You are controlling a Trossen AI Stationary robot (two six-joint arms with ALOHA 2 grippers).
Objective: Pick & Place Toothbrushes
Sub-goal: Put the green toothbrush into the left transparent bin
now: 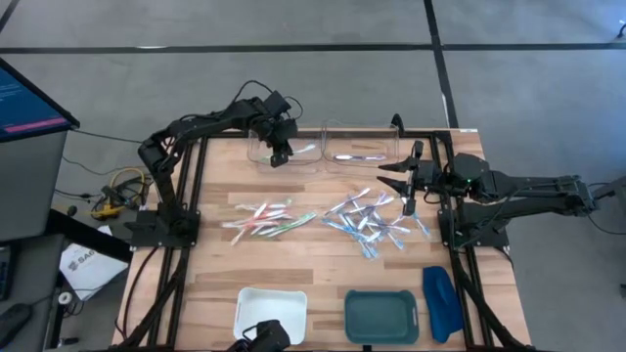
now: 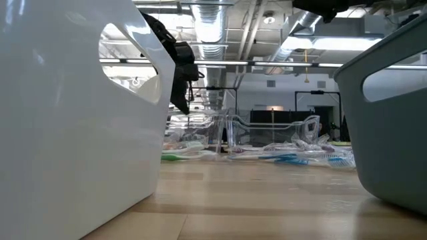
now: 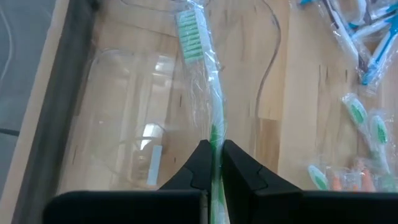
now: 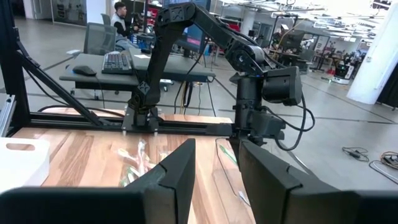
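My left gripper [image 3: 213,163] is clamped on a green-and-white toothbrush [image 3: 200,74] in a clear wrapper, head pointing away from my wrist, over the left clear bin [image 1: 282,149] at about eleven o'clock on the table [image 1: 323,259]. From above, that gripper [image 1: 279,152] hangs over the bin with the brush sticking out toward three o'clock. No lettering on the wrapper can be read.

My right gripper [image 1: 403,181] waits near two o'clock, beside the right clear bin [image 1: 360,147], its fingers [image 4: 174,177] standing apart with nothing between them. A pale toothbrush [image 1: 354,156] lies inside that bin.

The other toothbrushes lie in two heaps at the table's middle: a pink, green and white heap [image 1: 264,219] toward nine o'clock, and a blue and clear-wrapped heap [image 1: 377,221] toward three o'clock, just under my right gripper.

At six o'clock sit a white tub [image 1: 271,313] and a teal tub [image 1: 381,316], with a dark-blue oblong object [image 1: 440,301] beside them toward four o'clock.

A person [image 4: 120,18] sits at a desk in the room beyond. I can read no brand or writing anywhere.
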